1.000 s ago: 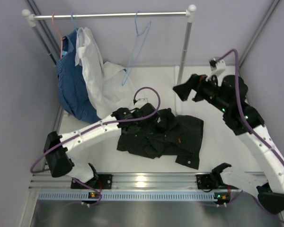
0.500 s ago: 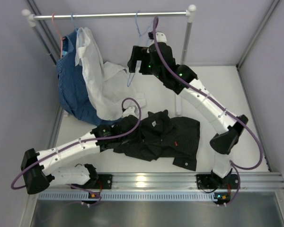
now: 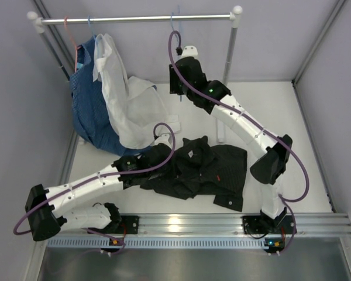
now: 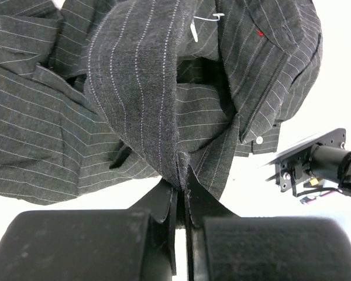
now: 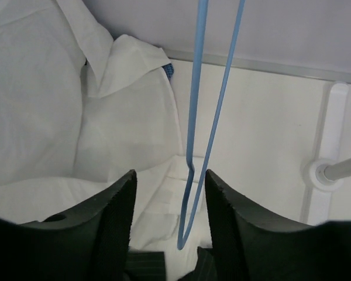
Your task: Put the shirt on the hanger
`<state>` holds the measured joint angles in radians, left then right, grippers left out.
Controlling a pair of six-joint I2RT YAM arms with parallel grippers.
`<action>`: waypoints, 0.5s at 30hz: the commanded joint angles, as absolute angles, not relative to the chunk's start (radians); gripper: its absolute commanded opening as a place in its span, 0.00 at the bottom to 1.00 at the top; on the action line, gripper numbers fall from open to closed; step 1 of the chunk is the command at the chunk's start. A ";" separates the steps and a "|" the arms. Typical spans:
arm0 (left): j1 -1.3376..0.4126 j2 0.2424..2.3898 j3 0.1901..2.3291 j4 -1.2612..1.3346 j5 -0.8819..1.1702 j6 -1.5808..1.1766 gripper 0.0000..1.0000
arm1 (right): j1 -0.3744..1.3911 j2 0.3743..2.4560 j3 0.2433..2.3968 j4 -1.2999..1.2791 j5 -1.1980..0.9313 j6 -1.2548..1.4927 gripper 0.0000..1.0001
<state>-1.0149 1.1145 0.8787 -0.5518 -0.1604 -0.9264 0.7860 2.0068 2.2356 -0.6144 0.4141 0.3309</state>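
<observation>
The black pinstriped shirt [image 3: 207,167] lies crumpled on the white table. My left gripper [image 3: 167,153] is shut on a fold of it. In the left wrist view the cloth [image 4: 140,88] is pinched between the closed jaws of that gripper [image 4: 180,187]. The light-blue wire hanger [image 3: 174,20] hangs by its hook from the rail, mostly hidden behind my right gripper [image 3: 176,82]. In the right wrist view the hanger's lower corner [image 5: 192,117] hangs between the spread jaws of the right gripper [image 5: 170,173], touching neither finger.
A white shirt [image 3: 126,99] and a blue patterned garment [image 3: 85,114] hang at the left of the rail [image 3: 134,19], next to a red wire hanger [image 3: 70,35]. The rack's right post [image 3: 228,58] stands just right of my right gripper. Its foot [image 5: 327,170] is in the right wrist view.
My right arm swung from the right side over to the rail and its jaws narrowed around the blue hanger. The left arm drew the shirt slightly toward the near left.
</observation>
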 commanded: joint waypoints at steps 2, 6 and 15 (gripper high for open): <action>-1.012 1.094 0.882 -0.502 -0.137 -0.894 0.00 | 0.740 1.812 2.091 -0.557 0.385 0.310 0.38; -1.014 1.101 0.884 -0.502 -0.124 -0.893 0.00 | 0.672 1.773 2.005 -0.526 0.221 0.308 0.18; -1.014 1.104 0.885 -0.500 -0.121 -0.890 0.00 | 0.588 1.775 1.994 -0.523 0.082 0.247 0.17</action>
